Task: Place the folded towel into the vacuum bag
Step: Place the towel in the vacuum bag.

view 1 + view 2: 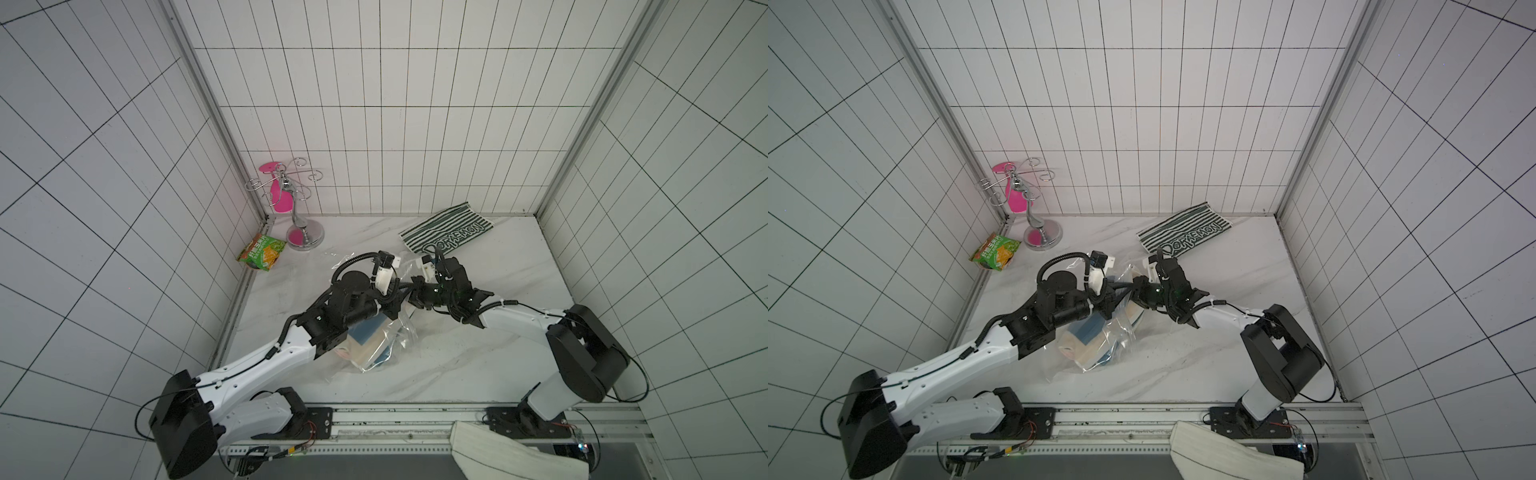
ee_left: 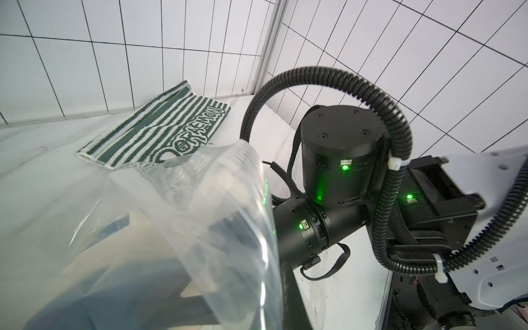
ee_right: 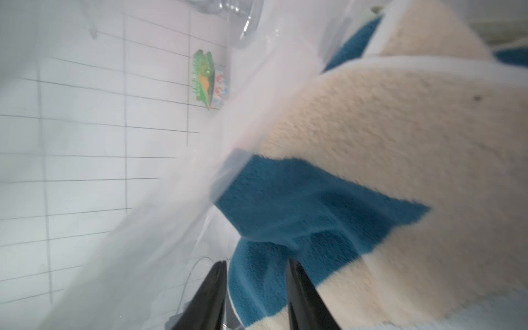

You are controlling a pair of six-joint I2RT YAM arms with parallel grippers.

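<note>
Towel [image 1: 365,343] sits mostly inside the bag [image 1: 401,332], mid-surface [image 1: 478,361]. Left gripper [image 1: 397,301], closed, seems to pinch the bag's rim up; right gripper [image 3: 257,265], part-open, is at the towel's blue fold. Withdrawing without releasing could drag the towel out; slick film might slip free and collapse.

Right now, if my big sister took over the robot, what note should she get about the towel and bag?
Left gripper: shut, apparently pinching the raised rim of the large clear crinkly plastic vacuum bag.
Right gripper: jaws apart at the bag's mouth, against the folded blue-and-cream terry towel; grip unclear.
Done: towel shows through the plastic and looks largely inside.
Left: probably nudge any remaining end in, release, withdraw both arms.
</note>
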